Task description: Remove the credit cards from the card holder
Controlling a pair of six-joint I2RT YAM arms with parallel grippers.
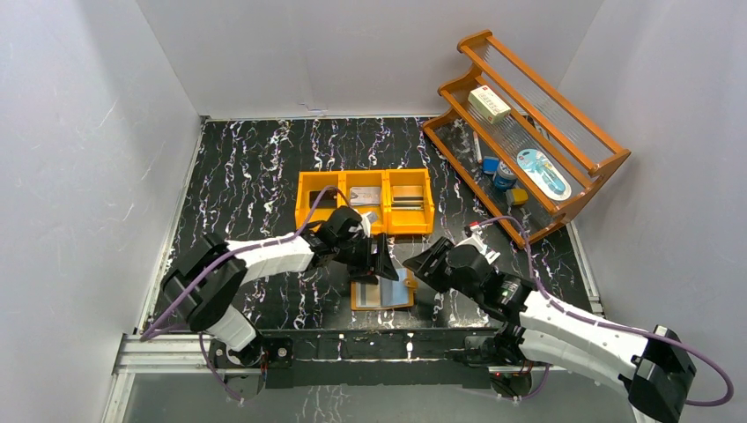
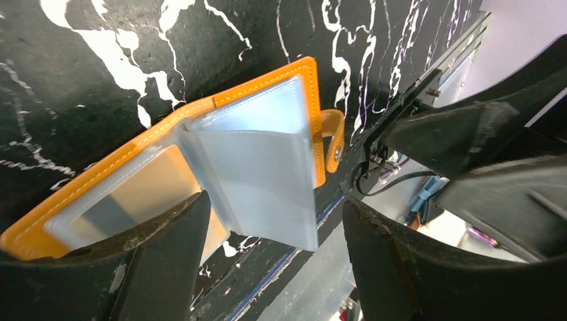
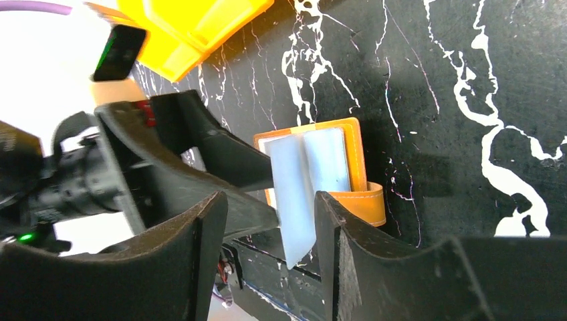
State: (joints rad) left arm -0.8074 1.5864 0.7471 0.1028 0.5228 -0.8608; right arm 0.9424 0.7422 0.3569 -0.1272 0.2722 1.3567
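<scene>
The card holder [image 1: 383, 293] lies open on the black table [image 1: 255, 176], close to the near edge at 6 o'clock, between the two arms. It is orange outside, with clear sleeves [image 2: 257, 170] inside. One sleeve stands up from the rest. Its little strap tab [image 2: 332, 137] sticks out at the holder's 3 o'clock side. Something grey shows through one flat sleeve, but I cannot tell if it is a card.

The left gripper [image 1: 386, 264] hangs just over the holder at its 11 o'clock. Its two fingers are wide apart and hold nothing. The right gripper [image 1: 421, 266] is just beside the holder at its 2 o'clock. Its fingers are spread too, and the standing sleeve sits beyond their tips, not pinched.

Farther back, at 12 o'clock from the holder, is an orange bin [image 1: 365, 217] with three parts. A black card [image 1: 322, 200] lies in the left part, a silver-grey card [image 1: 365, 196] in the middle and a striped card [image 1: 409, 202] in the right.

Far off at 2 o'clock stands a wooden rack [image 1: 608, 163] with a white box [image 1: 489, 104] on top.
</scene>
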